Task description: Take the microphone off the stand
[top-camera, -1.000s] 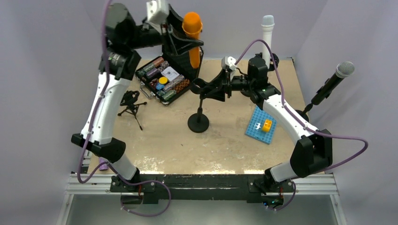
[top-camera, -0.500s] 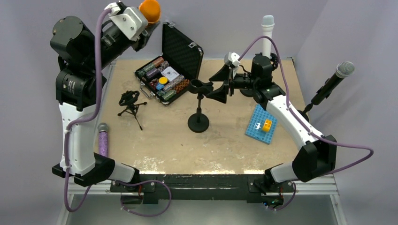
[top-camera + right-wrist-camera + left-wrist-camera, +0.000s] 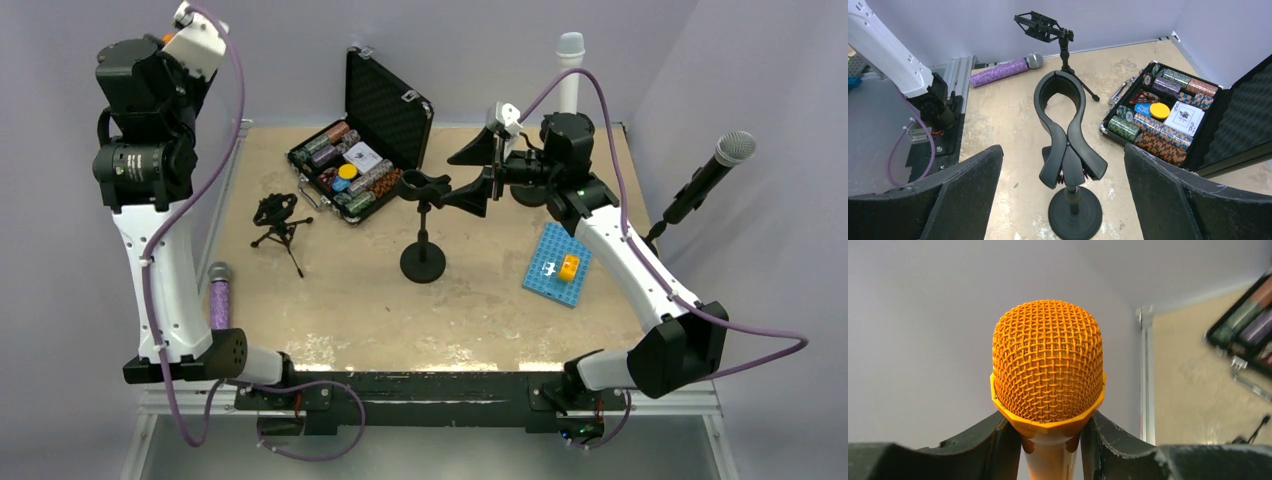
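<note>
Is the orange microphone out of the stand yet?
Yes, done: the clip on the stand is empty. The left gripper holds the orange microphone up high, and the right gripper hangs open by the stand. Left: probably only setting the microphone down.

Orange mesh-headed microphone (image 3: pixel 1048 365) between left jaws; black round-based stand (image 3: pixel 423 262) upright mid-table, clip bare.

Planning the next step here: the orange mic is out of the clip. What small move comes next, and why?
Probably lower the left gripper toward the table to set the orange microphone down: it is clamped there, held high, while the clip on the stand is empty and the right gripper is open, not gripping it.
</note>
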`<state>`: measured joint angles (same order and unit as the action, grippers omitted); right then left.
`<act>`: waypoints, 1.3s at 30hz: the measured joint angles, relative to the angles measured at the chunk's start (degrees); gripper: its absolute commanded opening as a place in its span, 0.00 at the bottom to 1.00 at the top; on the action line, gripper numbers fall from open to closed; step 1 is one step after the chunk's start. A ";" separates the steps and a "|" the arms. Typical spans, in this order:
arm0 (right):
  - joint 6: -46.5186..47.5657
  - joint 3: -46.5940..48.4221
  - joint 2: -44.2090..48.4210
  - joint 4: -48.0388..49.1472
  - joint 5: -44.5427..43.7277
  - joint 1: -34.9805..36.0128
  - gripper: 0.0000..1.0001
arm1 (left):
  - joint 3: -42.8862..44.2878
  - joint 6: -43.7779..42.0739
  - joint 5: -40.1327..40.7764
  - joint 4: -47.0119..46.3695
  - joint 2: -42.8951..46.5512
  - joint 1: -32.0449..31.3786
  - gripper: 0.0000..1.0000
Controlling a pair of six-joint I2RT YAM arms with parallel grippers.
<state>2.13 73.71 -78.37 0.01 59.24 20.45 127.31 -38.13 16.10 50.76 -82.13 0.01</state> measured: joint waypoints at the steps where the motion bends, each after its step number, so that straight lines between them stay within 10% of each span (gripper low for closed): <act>1: -0.17 0.00 0.00 0.02 0.00 0.00 0.95 | -2.71 1.05 1.05 1.33 0.35 2.71 0.00; 13: -1.11 -0.39 0.20 0.04 -0.42 0.00 0.95 | -34.38 15.54 -2.49 11.54 2.05 20.28 0.00; 23: -1.11 -0.83 0.81 0.02 -1.31 0.00 0.96 | -55.60 15.47 -2.29 3.69 5.09 22.53 0.00; 39: -3.50 -0.98 0.85 0.00 -1.75 0.00 0.99 | -64.54 16.68 0.87 -6.88 2.51 28.55 0.00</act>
<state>-1.37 72.73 -77.52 0.01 57.49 20.45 62.76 -21.45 16.97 43.88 -79.61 28.56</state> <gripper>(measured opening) 0.985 0.456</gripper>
